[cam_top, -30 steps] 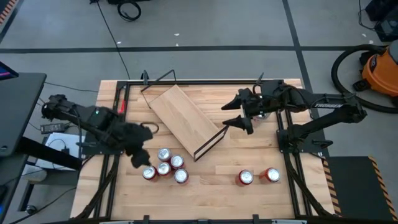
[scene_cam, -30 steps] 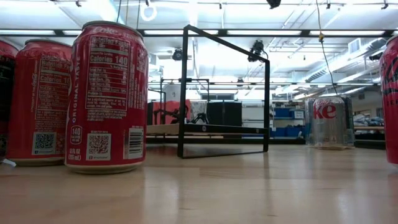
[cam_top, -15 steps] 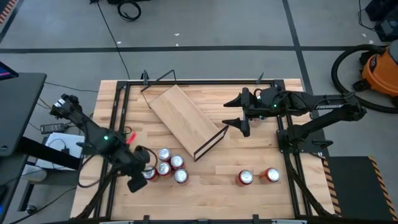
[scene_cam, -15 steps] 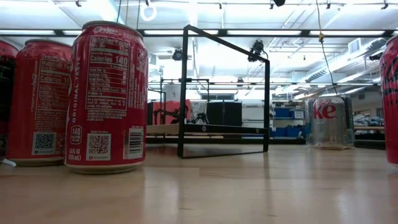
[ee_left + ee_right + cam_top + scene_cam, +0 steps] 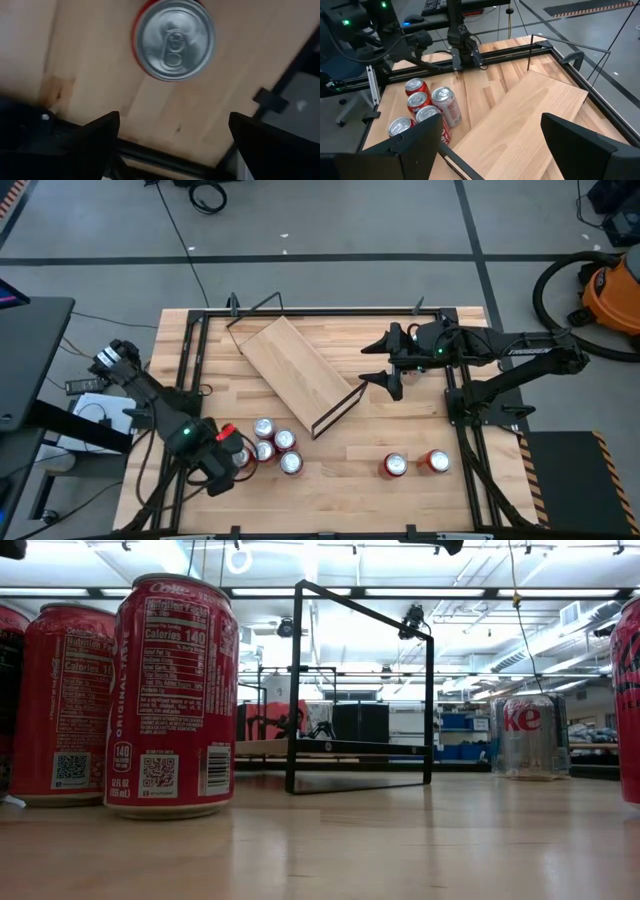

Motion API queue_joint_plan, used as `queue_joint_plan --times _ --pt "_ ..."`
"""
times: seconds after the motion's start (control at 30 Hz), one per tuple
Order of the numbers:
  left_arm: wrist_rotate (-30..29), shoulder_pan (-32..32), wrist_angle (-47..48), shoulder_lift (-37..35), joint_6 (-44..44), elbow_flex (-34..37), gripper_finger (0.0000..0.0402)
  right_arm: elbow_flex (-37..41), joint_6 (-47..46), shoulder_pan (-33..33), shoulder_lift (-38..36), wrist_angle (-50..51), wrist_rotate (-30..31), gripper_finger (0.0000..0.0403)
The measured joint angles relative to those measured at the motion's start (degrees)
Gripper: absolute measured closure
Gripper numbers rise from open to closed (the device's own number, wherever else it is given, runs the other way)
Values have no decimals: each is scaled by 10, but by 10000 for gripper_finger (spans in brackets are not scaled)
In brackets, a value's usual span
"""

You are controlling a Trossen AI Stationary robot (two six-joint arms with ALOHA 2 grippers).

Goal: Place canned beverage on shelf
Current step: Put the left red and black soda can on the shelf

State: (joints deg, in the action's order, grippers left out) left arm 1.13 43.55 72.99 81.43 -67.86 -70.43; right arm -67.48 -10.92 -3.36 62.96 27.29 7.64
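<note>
Wooden table (image 5: 330, 480): left gripper (image 5: 222, 472) gapes empty above a can (image 5: 174, 39); right gripper (image 5: 385, 373), part-open, holds nothing.

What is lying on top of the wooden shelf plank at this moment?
No can rests on the shelf; its light-wood plank is bare. The red cans stand on the table beside it. The underside is hidden.

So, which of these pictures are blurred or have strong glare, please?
Left wrist view: the round silver top of the red can is soft and blurred, as are the dark fingers. Low view: bright ceiling lights wash out the background, while the near red cylindrical can is sharp. High view: even light, no strong glare on the light-wood plank shelf.
</note>
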Motion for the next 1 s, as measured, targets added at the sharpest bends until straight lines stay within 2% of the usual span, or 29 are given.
queue_joint_plan --times 0.17,0.37,0.57,0.77,1.0 --pt "-63 30 -2 0 -30 0 14 0 0 0 0 -1 -2 56" --pt "-121 33 -34 0 -18 4 14 0 -1 1 0 -2 -2 56" --pt "-102 21 -41 1 -77 51 14 0 -16 1 0 -2 0 56" --pt "-108 19 -127 1 -49 68 14 0 -31 1 0 -3 0 56" --pt "-136 14 -139 1 -59 93 14 0 -31 1 0 -19 0 56"
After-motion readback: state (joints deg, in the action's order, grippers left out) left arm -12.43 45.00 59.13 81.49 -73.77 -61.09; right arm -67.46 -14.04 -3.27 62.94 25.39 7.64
